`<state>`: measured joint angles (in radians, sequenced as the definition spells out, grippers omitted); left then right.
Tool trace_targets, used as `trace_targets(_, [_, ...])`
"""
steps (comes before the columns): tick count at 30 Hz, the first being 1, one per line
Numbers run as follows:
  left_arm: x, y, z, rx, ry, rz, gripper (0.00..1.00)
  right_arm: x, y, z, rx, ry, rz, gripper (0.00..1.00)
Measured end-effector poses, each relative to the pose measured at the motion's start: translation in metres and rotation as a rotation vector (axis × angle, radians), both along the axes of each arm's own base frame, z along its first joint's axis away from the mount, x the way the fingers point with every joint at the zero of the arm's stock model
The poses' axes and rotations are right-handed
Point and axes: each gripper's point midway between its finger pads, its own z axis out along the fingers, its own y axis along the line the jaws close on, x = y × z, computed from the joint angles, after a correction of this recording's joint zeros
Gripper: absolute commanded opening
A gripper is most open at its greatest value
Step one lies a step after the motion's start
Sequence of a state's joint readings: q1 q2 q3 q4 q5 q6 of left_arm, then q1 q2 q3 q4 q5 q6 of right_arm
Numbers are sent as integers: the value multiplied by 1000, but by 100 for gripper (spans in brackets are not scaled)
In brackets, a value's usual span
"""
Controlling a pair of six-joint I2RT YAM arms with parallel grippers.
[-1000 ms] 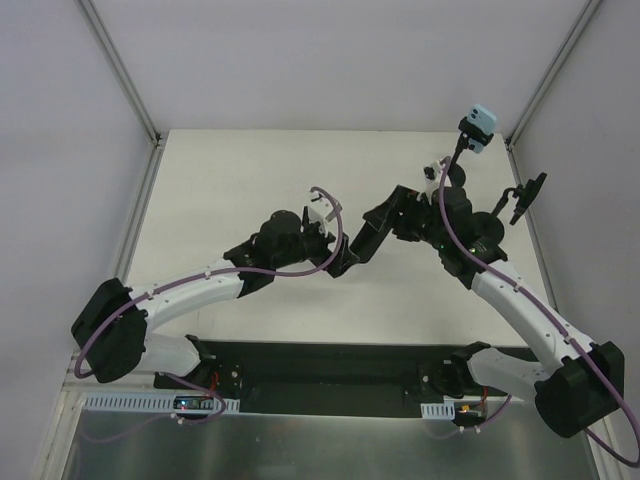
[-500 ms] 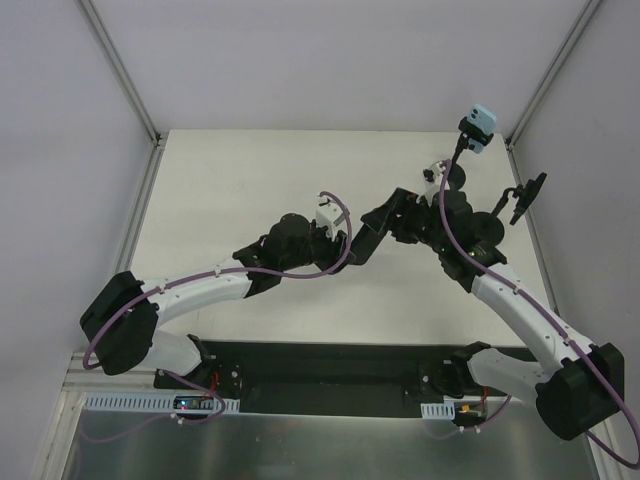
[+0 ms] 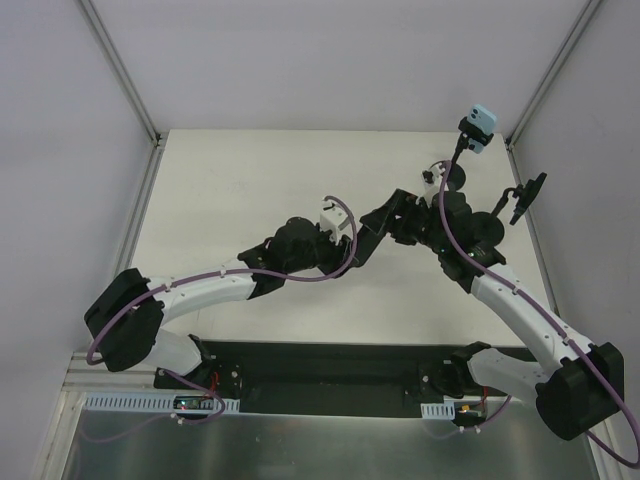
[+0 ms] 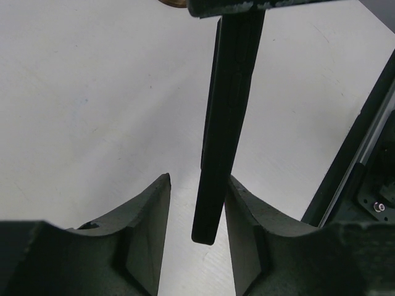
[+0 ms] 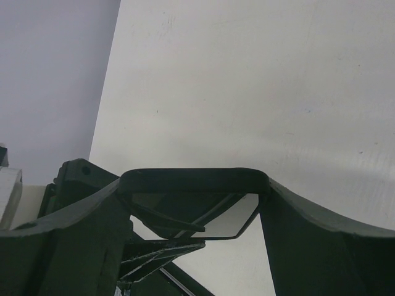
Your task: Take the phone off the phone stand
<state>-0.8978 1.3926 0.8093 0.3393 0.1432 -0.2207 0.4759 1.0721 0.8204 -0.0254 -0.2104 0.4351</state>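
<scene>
The phone (image 3: 372, 230) is a thin black slab held above the table's middle, slanting down to the left. My right gripper (image 3: 398, 212) holds its upper end; in the right wrist view the phone (image 5: 194, 180) spans the gap between both fingers of this gripper (image 5: 194, 188). My left gripper (image 3: 347, 250) is closing around the phone's lower end. In the left wrist view the phone (image 4: 225, 117) shows edge-on between the jaws of the left gripper (image 4: 197, 180), close against the right finger (image 4: 244, 216). A black bracket (image 3: 527, 193), possibly the phone stand, stands at the right edge.
A teal-capped device (image 3: 479, 124) on a black stalk stands at the table's back right corner. The white table (image 3: 250, 180) is bounded by metal frame rails on the left and right. The arm bases sit on a black plate (image 3: 330, 365) at the near edge.
My left arm has come down a little, and its jaws are closing around the phone's lower end. The right arm and the phone have barely moved.
</scene>
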Motion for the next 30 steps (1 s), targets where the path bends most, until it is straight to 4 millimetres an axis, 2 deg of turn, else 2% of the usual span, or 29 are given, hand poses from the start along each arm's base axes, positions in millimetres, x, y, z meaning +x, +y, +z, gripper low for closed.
trace_targets(4, [0,-1,-5,14,3,3,19,0,1,1,5,1,3,9])
trace_targets(5, [0,0,-5,16,0,6,13,0,1,1,7,0,3,12])
trace_targets(6, [1,0,-5,17,-2,9,4,0,1,2,9,-3,3,14])
trace_targets(7, [1,0,-5,16,-2,9,0,0,1,2,9,-5,3,17])
trace_targets(10, [-3,-3,-3,15,-17,-7,0,1,1,2,10,-9,4,37])
trace_targets(11, [-4,-3,-2,15,-17,-8,0,1,1,2,11,-12,4,53])
trace_targets(13, [-3,-3,-3,17,-18,-5,0,2,2,2,15,-17,5,70])
trace_targets(14, [-3,-3,-2,17,-19,-4,0,2,2,2,16,-19,5,85])
trace_targets(16, [-3,-1,-2,18,-20,0,0,2,2,3,20,-23,6,96])
trace_targets(20, [3,15,-10,41,12,62,0,0,1,13,31,-63,4,96])
trace_targets(24, [18,44,-26,46,90,168,0,-2,-6,26,37,-128,-15,96])
trace_targets(27, [31,73,-40,47,169,260,0,-3,-12,26,22,-156,-34,96])
trace_targets(30, [44,104,-50,45,250,359,0,-2,-17,16,-7,-160,-51,96])
